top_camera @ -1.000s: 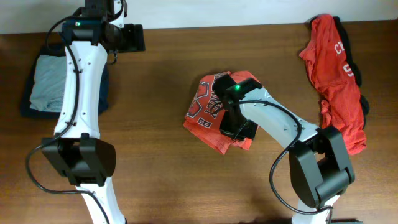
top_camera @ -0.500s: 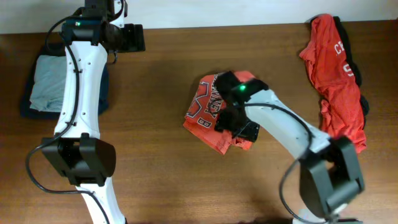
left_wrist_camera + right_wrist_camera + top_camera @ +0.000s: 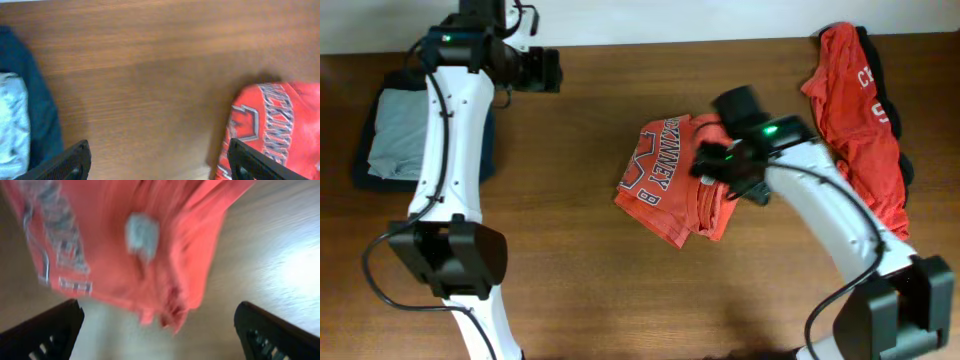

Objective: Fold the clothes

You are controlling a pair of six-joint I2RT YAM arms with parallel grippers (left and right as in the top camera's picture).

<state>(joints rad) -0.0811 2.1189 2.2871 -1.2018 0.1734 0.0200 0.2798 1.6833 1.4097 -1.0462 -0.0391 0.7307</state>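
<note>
A folded red-orange T-shirt [image 3: 665,185] with white lettering lies mid-table. It also shows in the right wrist view as the blurred shirt [image 3: 125,245]. My right gripper [image 3: 725,178] hovers over its right edge. It is open, with nothing between the fingers [image 3: 160,335]. My left gripper [image 3: 546,70] hangs open over bare wood at the back left and holds nothing [image 3: 157,165]. In the left wrist view the red shirt [image 3: 275,130] lies to its right.
A heap of unfolded red and dark clothes [image 3: 860,110] lies at the back right corner. At the far left a folded pale grey-blue garment [image 3: 395,125] rests on a navy one [image 3: 485,150]; both show at the left wrist view's edge, navy [image 3: 42,110] and grey [image 3: 12,125].
My right gripper has opened, let go of the folded red shirt, and pulled up and to the right off it. The left gripper shifted slightly right.
</note>
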